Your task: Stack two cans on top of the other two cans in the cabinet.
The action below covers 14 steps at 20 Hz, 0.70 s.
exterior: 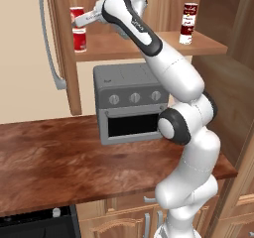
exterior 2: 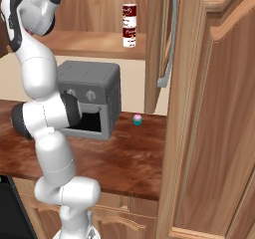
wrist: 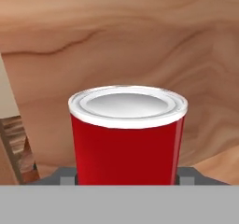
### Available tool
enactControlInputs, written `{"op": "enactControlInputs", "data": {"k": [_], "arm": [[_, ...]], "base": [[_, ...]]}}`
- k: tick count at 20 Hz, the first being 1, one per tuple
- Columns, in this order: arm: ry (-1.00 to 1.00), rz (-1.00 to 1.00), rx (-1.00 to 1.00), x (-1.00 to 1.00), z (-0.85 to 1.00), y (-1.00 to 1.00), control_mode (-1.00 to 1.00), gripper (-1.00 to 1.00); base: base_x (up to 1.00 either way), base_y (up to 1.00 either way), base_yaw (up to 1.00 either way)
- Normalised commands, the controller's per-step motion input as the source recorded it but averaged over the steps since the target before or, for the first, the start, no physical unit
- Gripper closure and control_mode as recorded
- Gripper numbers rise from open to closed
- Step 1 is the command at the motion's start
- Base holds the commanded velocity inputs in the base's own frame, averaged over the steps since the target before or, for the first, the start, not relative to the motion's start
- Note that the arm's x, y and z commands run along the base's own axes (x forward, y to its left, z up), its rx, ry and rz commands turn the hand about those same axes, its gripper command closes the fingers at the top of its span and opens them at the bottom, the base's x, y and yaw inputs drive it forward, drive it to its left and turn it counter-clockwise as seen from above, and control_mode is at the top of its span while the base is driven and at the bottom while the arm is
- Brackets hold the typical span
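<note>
At the cabinet shelf's left end, a red can is gripped by the hand — just above another can.

The brown wall cabinet shows matt wood grain, as does the darker, faintly glossy countertop. The plain red can has a smooth satin wall and a pale metallic lid (ringed by a raised rim). The boxy grey toaster oven looks like matt metal.
</note>
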Motion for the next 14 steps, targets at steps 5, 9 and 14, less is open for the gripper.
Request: {"op": "enactControlInputs", "data": {"k": [5,9,14], "arm": [[0.00,0.00,0.02,-0.01,-0.19,0.00,-1.00,-1.00],[0.00,0.00,0.02,0.00,-0.18,0.01,-1.00,-1.00],[0.00,0.00,0.00,0.00,-0.12,0.03,-1.00,-1.00]], "base": [[0.00,0.00,0.00],[0.00,0.00,0.00],[0.00,0.00,0.00]]}}
